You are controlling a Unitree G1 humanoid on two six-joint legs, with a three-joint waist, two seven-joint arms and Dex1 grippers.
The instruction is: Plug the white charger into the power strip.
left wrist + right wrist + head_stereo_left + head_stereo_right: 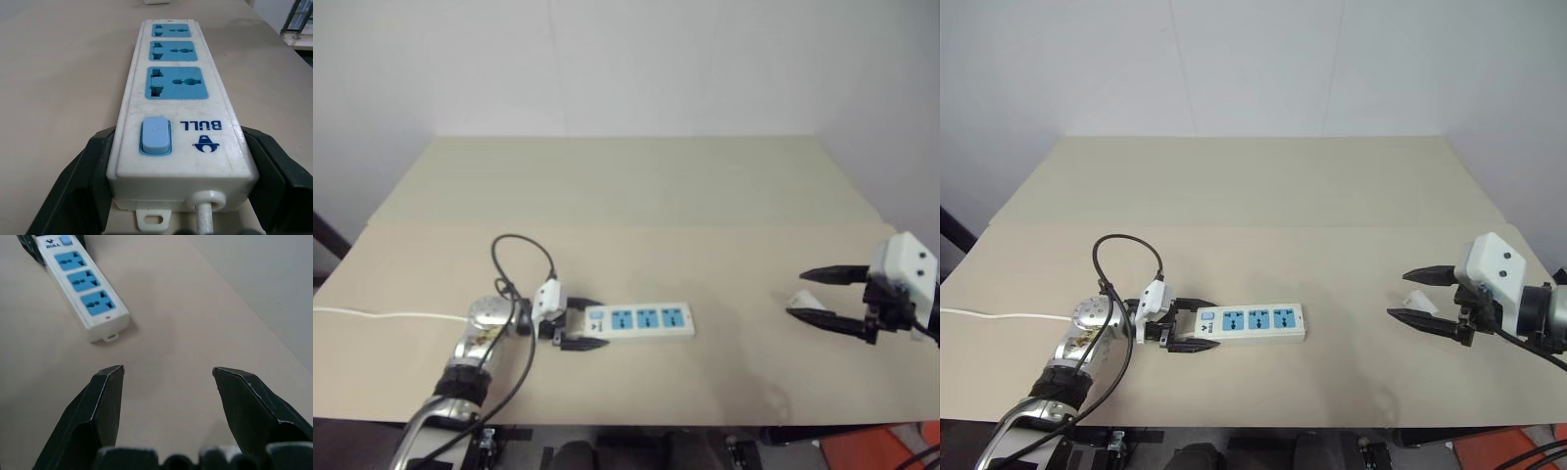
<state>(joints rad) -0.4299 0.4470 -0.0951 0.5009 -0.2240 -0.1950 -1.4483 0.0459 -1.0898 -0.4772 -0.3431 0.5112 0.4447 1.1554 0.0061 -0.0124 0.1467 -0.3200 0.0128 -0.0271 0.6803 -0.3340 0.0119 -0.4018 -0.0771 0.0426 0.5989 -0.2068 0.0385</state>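
Observation:
The power strip (646, 320) lies flat on the table's near left part, a long white bar with three blue sockets facing up. My left gripper (597, 323) is shut on its switch end, one black finger on each long side; the left wrist view shows the strip (178, 88) running away from the fingers (78, 186). The white charger (1419, 300) is a small white piece on the table at the right. My right gripper (1398, 294) is open in the air well above it, tips pointing left toward the strip (83, 281). In the head views the charger appears between those fingertips; they do not touch it.
The strip's thin white cord (372, 315) runs off the table's left edge. The beige table (636, 196) stretches back to a white wall. Bare tabletop (1351, 313) separates the strip's free end from the charger.

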